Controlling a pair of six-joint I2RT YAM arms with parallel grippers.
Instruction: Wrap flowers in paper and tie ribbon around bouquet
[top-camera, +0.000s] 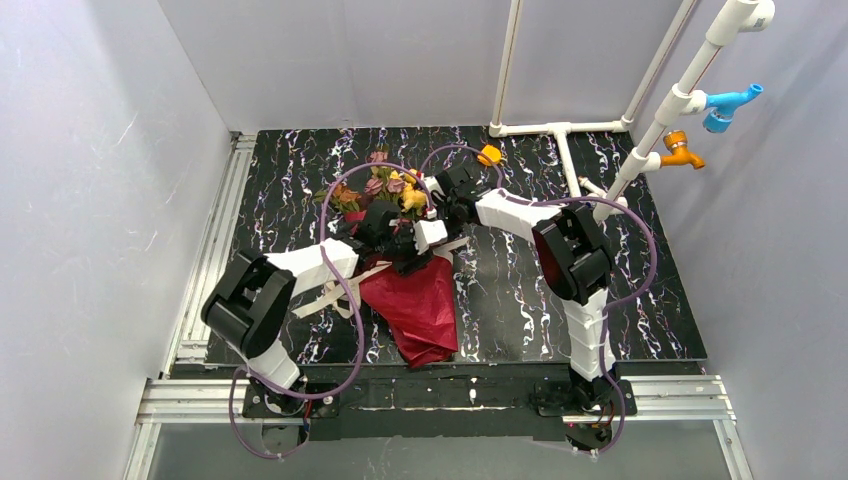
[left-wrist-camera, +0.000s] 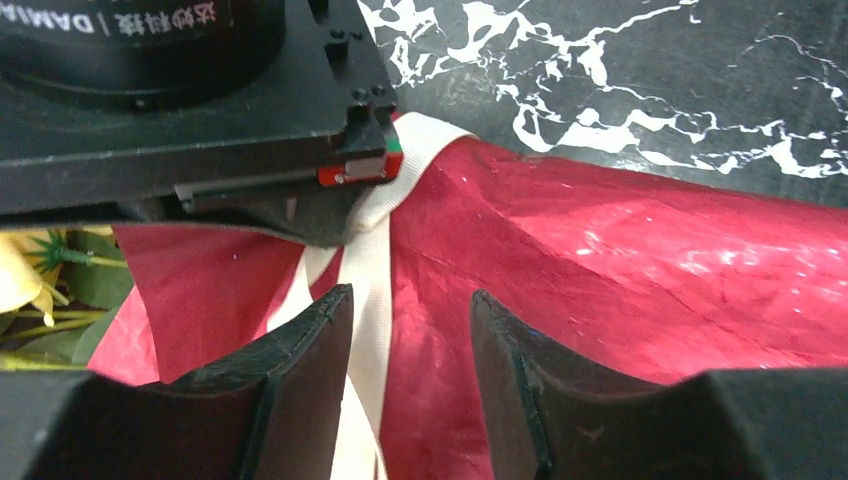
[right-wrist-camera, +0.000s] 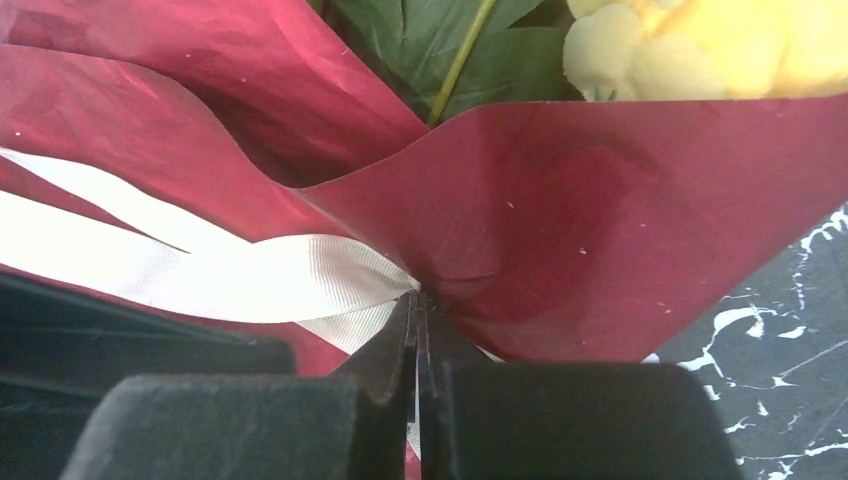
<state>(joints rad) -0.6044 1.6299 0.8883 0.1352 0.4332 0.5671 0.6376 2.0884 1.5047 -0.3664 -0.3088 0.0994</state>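
bouquet lies mid-table, flowers at the far end | ribbon crosses the paper waist | right gripper jaws pinched on ribbon | left gripper jaws half apart, straddling ribbon over paper, not clamping it

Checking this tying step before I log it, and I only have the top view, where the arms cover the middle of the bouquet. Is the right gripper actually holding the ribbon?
Observer: Yes. In its wrist view the right gripper is shut on the ribbon, right against the paper.
Operator: And the left one?
Observer: The left gripper is open, with the ribbon running down between its jaws, close to one finger.
Operator: Are the flowers inside the wrap?
Observer: A yellow bloom and green leaves of the flowers show above the paper's edge.
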